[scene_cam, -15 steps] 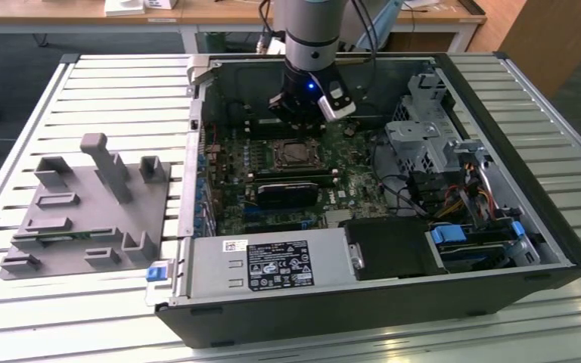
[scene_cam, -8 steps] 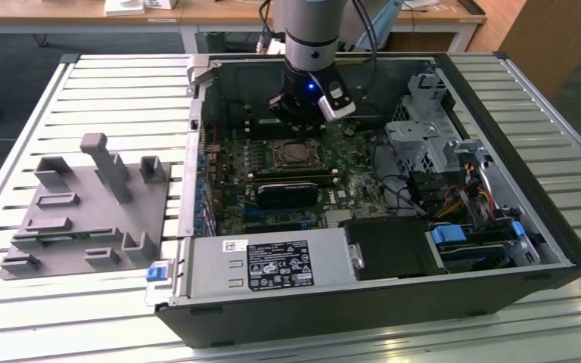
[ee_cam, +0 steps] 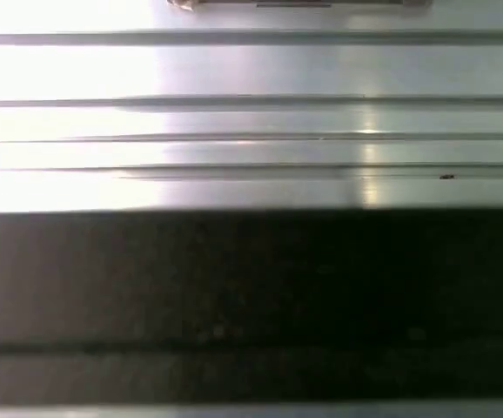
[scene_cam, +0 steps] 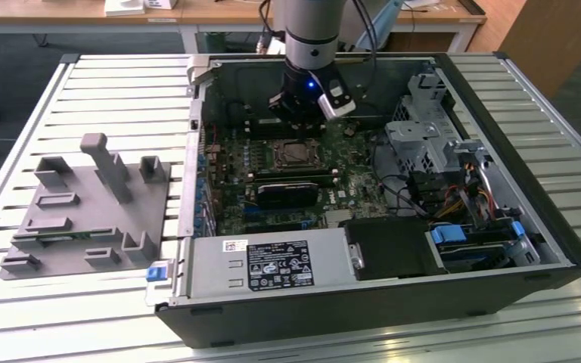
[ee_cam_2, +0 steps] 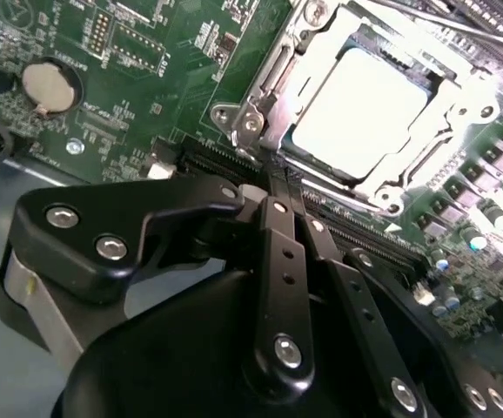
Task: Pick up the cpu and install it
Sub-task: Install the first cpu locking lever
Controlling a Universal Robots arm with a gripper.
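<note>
From my seat the gripper (ee_cam_2: 278, 196) body hides its own fingertips and whether they're parted, glare washes out the cpu (ee_cam_2: 360, 109), and the arm (scene_cam: 311, 30) is cut off.

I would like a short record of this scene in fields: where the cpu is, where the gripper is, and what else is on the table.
cpu: shiny square chip lying inside the socket frame on the motherboard
gripper: above the board inside the open computer case, close to the socket, holding nothing that can be seen
tray: grey tray with upright pegs on the slatted table, at the exterior view's left of the case
</note>
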